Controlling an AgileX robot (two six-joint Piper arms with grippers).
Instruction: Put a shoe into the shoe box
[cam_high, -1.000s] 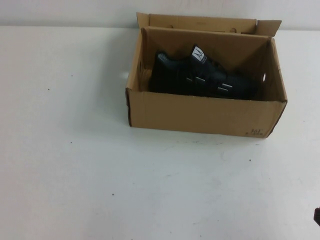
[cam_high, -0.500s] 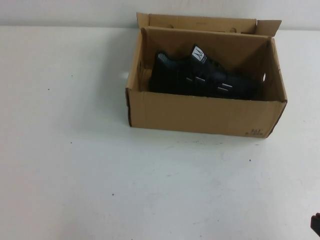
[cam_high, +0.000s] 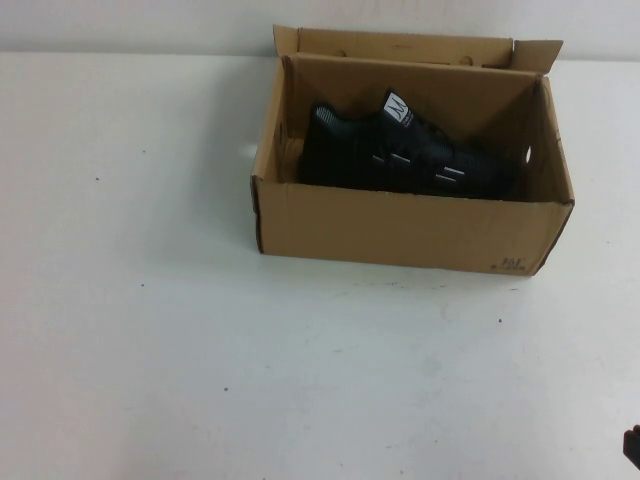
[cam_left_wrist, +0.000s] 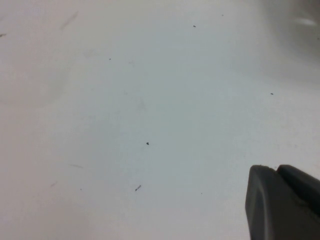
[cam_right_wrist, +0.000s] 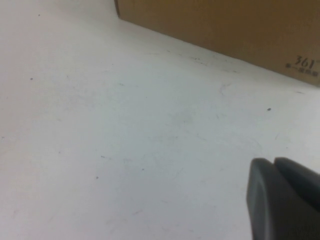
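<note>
The left gripper (cam_left_wrist: 282, 202) does not appear in the high view; its wrist view shows only a dark grey part of it above the bare white table (cam_high: 200, 330), and the gripper is closed and empty. Further right, the shoe box (cam_high: 400, 232) stands open on the table, toward the far edge and right of the middle, flaps up. The shoe (cam_high: 405, 152) lies inside it, against the far wall, white tongue label upward. The right gripper (cam_high: 633, 447) sits at the near right corner, well apart from the box; it is also closed and empty.
</note>
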